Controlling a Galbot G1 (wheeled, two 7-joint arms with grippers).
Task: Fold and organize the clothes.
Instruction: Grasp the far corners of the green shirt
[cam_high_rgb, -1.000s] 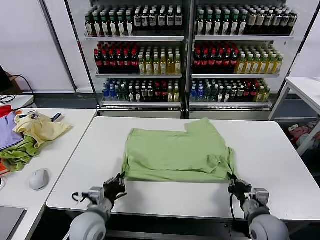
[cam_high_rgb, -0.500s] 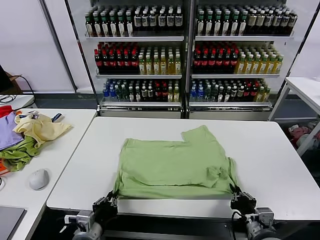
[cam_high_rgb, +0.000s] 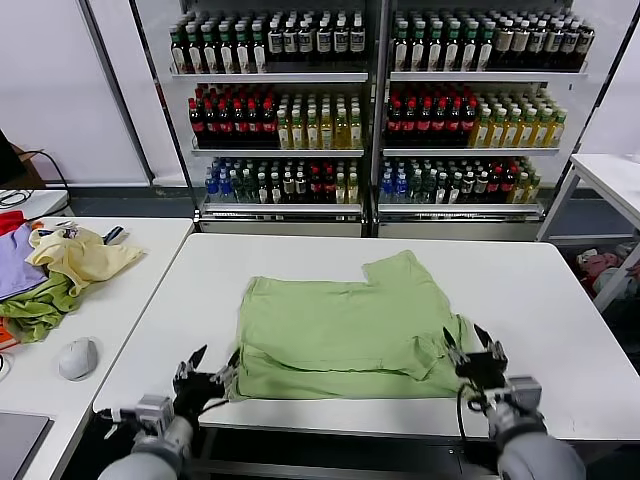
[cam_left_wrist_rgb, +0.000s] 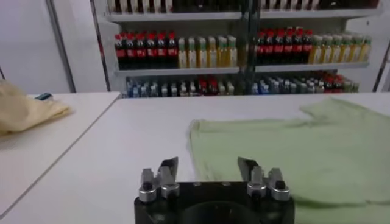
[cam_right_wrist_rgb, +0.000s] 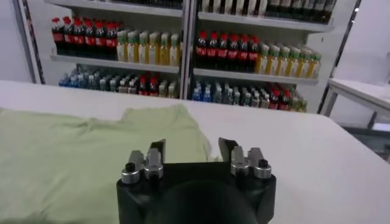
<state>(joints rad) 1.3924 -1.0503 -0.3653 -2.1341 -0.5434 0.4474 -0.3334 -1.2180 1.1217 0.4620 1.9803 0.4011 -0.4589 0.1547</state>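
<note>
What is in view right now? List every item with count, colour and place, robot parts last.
shirt: one, light green, lying on the white table, near its front edge
side table: one, white, on the robot's left
cloth pile: pale yellow garment on top, purple and darker green cloths beneath, on the side table
mouse: one, grey, at the side table's front
drink shelves: two units, rows of red, yellow, green and dark bottles, behind the table
far table: one, white, on the robot's right
left tool: one, black, fingers open, at the shirt's front left corner, holding nothing
right tool: one, black, fingers open, at the shirt's front right corner, holding nothing
</note>
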